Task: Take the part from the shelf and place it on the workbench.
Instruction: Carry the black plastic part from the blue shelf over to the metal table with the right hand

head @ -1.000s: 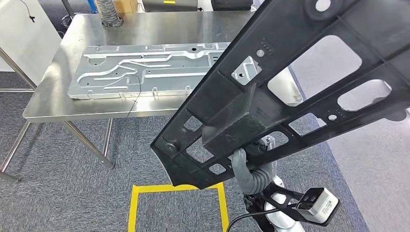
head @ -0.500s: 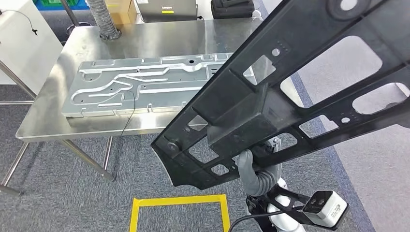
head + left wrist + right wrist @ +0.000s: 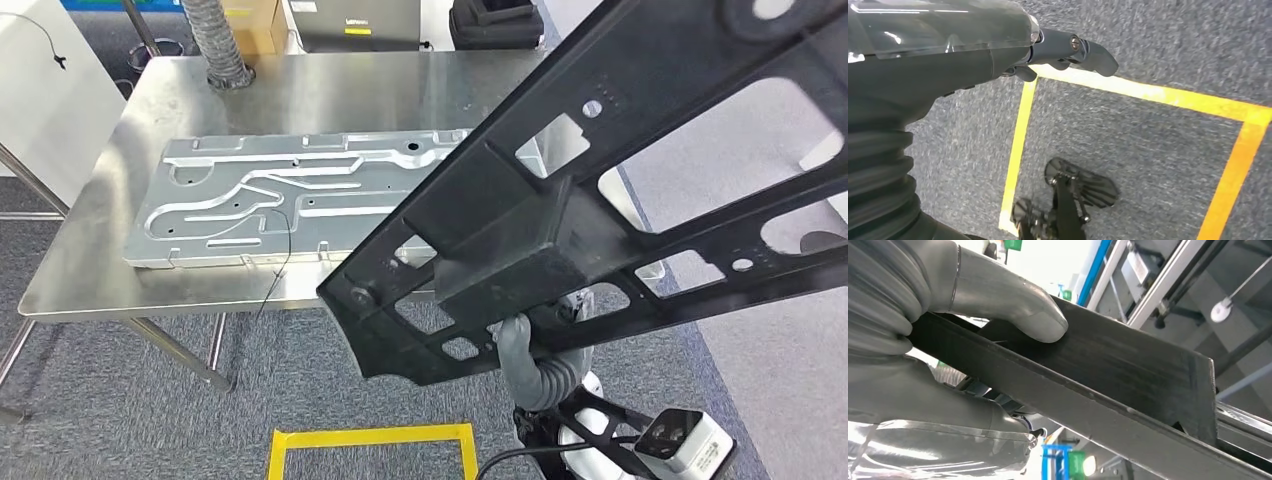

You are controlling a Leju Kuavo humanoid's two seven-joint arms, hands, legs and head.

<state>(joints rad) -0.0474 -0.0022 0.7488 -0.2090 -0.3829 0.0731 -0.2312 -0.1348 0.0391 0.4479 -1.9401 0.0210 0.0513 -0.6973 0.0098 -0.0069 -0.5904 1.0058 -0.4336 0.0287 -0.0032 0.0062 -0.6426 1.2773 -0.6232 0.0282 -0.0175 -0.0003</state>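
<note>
One hand (image 3: 948, 340) grips the black part (image 3: 600, 200); the left hand (image 3: 1063, 50) seems loosely curled, empty.

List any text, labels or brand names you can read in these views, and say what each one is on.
"Lenovo": appears to read so, small and blurred, on the dark box behind the steel table.
The green signs in the right wrist view are too blurred to read.
The black part and the metal plate show no readable marks.
</note>
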